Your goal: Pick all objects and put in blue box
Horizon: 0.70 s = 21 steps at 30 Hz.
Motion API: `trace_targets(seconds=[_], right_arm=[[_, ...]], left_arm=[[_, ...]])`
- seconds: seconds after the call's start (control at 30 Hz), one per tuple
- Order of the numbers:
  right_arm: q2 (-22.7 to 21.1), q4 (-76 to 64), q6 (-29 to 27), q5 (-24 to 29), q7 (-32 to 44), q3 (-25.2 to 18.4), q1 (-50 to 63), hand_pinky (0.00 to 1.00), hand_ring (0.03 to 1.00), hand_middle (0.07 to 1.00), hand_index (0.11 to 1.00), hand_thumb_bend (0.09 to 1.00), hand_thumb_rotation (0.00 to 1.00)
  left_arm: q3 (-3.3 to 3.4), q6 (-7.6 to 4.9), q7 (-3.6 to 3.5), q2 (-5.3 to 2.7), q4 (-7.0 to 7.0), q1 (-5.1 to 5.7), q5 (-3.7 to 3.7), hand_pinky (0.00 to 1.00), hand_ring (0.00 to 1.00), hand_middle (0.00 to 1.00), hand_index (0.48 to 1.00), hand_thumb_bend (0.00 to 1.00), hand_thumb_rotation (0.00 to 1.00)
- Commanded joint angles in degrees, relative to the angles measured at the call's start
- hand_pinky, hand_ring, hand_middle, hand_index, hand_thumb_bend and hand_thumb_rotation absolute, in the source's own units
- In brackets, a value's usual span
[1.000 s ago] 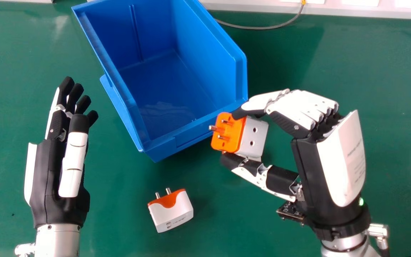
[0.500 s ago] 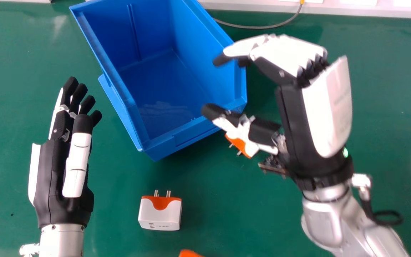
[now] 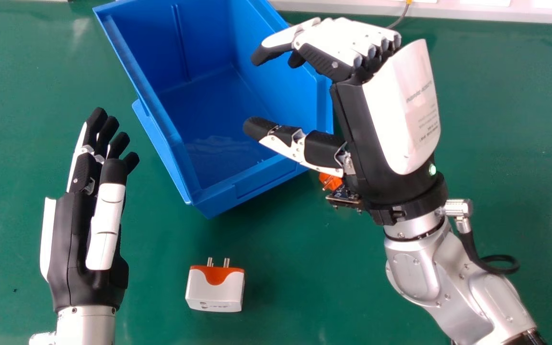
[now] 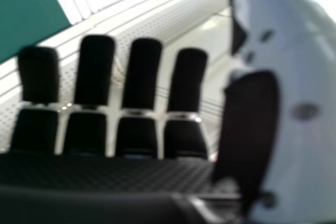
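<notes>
Head view | right hand (image 3: 386, 120) part-open, empty, fingers over blue box (image 3: 218, 120), print on back | orange plug (image 3: 329, 181) by thumb base | printed white adapter (image 3: 216, 290) between right hand and open left hand (image 3: 82, 239)

Entry to the blue box (image 3: 252, 185) is by its open top, widest left of the right hand (image 3: 396, 110). That hand obstructs the box's right wall — a gap separates its thumb and fingers. An orange plug (image 3: 329, 181), partly hidden by the hand, sits near the box's near right corner. Green table (image 3: 161, 254) offers passage between the left hand (image 3: 67, 239) and the white-and-orange adapter (image 3: 216, 290).
</notes>
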Motion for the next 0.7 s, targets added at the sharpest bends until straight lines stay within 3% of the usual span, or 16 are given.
trace_targets(seconds=[0.0, 0.23, 0.53, 0.67], right_arm=[[-0.1, -1.94, 0.22, 0.31, 0.14, 0.05, -0.22, 0.3, 0.44, 0.538, 0.512, 0.493, 0.0], [0.11, -2.68, 1.08, -0.23, -0.69, 0.21, 0.34, 0.3, 0.439, 0.539, 0.511, 0.493, 0.0], [-0.52, -4.71, 2.84, -1.21, -2.28, -0.55, 2.28, 0.29, 0.438, 0.54, 0.509, 0.493, 0.0], [-0.24, -7.03, 3.08, 2.49, -0.75, -2.03, 4.56, 0.29, 0.435, 0.541, 0.509, 0.492, 0.0]], left_arm=[[0.02, -1.4, -0.31, 0.17, -0.84, -0.32, -0.36, 0.92, 0.94, 0.96, 0.933, 0.77, 0.76], [0.11, -0.97, 0.0, 0.47, -0.99, -0.37, 0.24, 0.91, 0.94, 0.96, 0.935, 0.77, 0.75], [0.01, -0.01, -0.39, 0.81, -1.14, -0.58, -0.73, 0.92, 0.94, 0.96, 0.936, 0.77, 0.75], [0.14, -0.29, -0.2, 0.78, -0.76, -0.77, -0.34, 0.92, 0.94, 0.96, 0.935, 0.77, 0.75]])
